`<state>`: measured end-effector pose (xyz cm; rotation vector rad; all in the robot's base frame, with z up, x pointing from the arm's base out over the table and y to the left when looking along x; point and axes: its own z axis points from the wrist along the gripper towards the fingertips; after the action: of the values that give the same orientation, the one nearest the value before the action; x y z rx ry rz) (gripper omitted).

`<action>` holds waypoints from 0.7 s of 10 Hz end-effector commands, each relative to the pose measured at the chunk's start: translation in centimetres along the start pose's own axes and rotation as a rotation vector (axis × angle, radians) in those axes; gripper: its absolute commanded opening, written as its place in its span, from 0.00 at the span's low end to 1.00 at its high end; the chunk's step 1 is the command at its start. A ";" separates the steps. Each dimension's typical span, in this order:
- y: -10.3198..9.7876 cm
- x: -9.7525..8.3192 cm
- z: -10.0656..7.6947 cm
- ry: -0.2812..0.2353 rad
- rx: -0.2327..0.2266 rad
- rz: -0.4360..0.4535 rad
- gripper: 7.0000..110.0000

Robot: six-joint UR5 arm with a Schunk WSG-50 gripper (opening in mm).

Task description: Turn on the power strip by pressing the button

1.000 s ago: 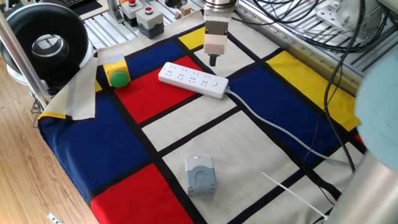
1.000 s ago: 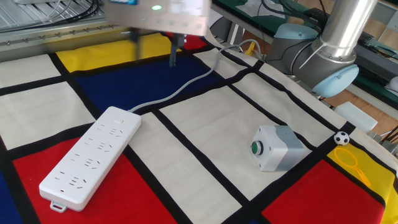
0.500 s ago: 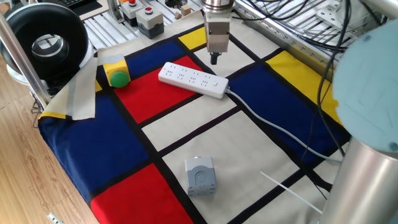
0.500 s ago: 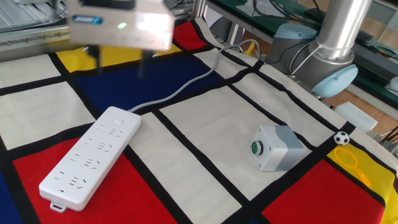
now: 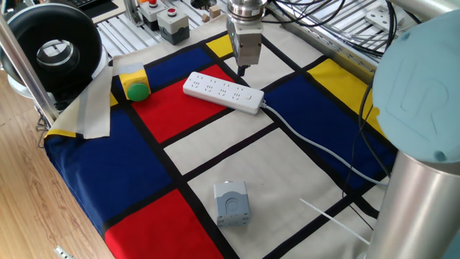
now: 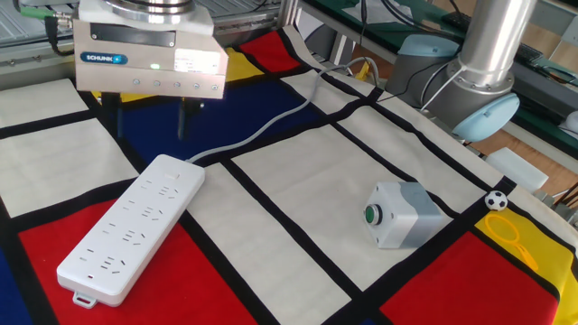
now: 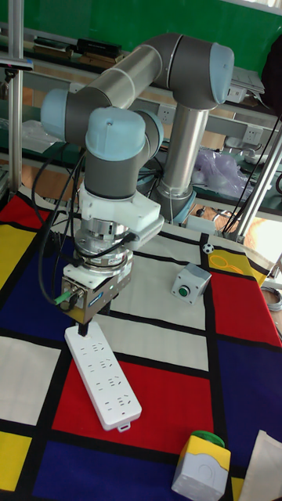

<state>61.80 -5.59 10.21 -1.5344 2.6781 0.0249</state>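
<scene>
The white power strip (image 5: 223, 92) lies across the red and white squares of the cloth, its thin cable (image 5: 316, 150) running off to the right. It also shows in the other fixed view (image 6: 135, 226) and the tall view (image 7: 103, 376). The button (image 5: 249, 95) is a tiny mark on the strip's face at the cable end. My gripper (image 6: 147, 126) hangs just above and behind that end, touching nothing. Its two dark fingers (image 6: 183, 120) stand well apart, so it is open and empty. From the side, the gripper (image 5: 242, 68) is a little above the strip.
A small grey box with a green button (image 6: 402, 214) sits on the white square to the right. A yellow housing with a green dome (image 5: 133, 85) stands left of the strip. Grey boxes with red buttons (image 5: 172, 21) and a black round device (image 5: 54, 47) are at the back.
The gripper has moved sideways over the blue square and come down to just above the strip's cable end. The strip has not moved.
</scene>
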 end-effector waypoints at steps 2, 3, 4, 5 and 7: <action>1.6 -1.2 0.1 -0.052 -0.069 -0.061 0.57; 2.3 -2.0 0.0 -0.090 -0.094 -0.140 0.57; 2.6 -2.0 0.0 -0.097 -0.102 -0.231 0.36; 1.3 -0.9 0.1 -0.048 -0.055 -0.292 0.36; 0.2 -0.4 0.2 -0.020 -0.011 -0.347 0.36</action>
<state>61.35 -4.65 9.94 -1.8610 2.4513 0.0826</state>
